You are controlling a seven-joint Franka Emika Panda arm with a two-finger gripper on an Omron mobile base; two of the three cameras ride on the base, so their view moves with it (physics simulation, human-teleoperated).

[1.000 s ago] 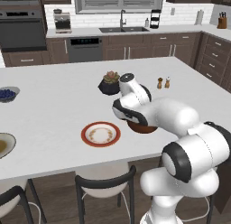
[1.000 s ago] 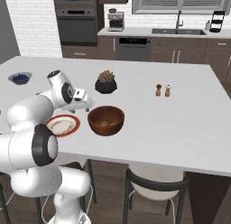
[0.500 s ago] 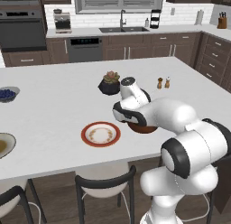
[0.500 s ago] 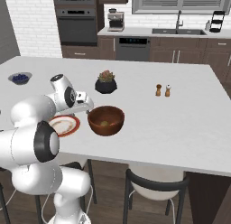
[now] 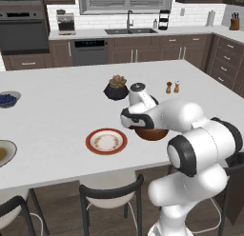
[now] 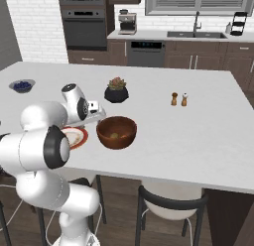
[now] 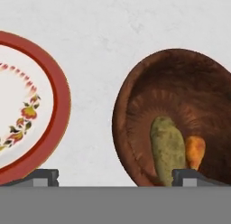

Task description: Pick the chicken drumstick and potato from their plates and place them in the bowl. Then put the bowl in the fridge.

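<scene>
Bowl (image 7: 173, 119) is sitting on the counter (image 7: 99, 47), and everything here is being placed against it. In the hand view the gripper (image 7: 115, 175) is looking down at the strip of bare counter between the bowl and the white plate (image 7: 27, 110): one fingertip is showing just at the plate's red rim, the other over the bowl's near wall. So the bowl is lying off to one side of the gripper's centre, not under it.

Potato (image 7: 168, 148) is lying inside the bowl, long axis running roughly from the near wall toward the bowl's middle. Drumstick (image 7: 195, 151) is lying beside it, touching or nearly so, same heading. Both plates' loads appear to be in already; white plate is bare.

From the base views the gripper (image 5: 129, 120) is hovering just beside the bowl (image 5: 151, 132) on the plate side (image 5: 106, 141), low over the counter. The plant pot (image 6: 116, 93) is standing beyond the bowl (image 6: 116, 132).

Fingers are spread to full width, holding nothing, touching nothing as far as can be seen.

Judgement: next comes grasping the bowl, likely by its rim; the gripper needs to shift toward the bowl so one finger is going inside the wall and one outside, clear of the potato.
</scene>
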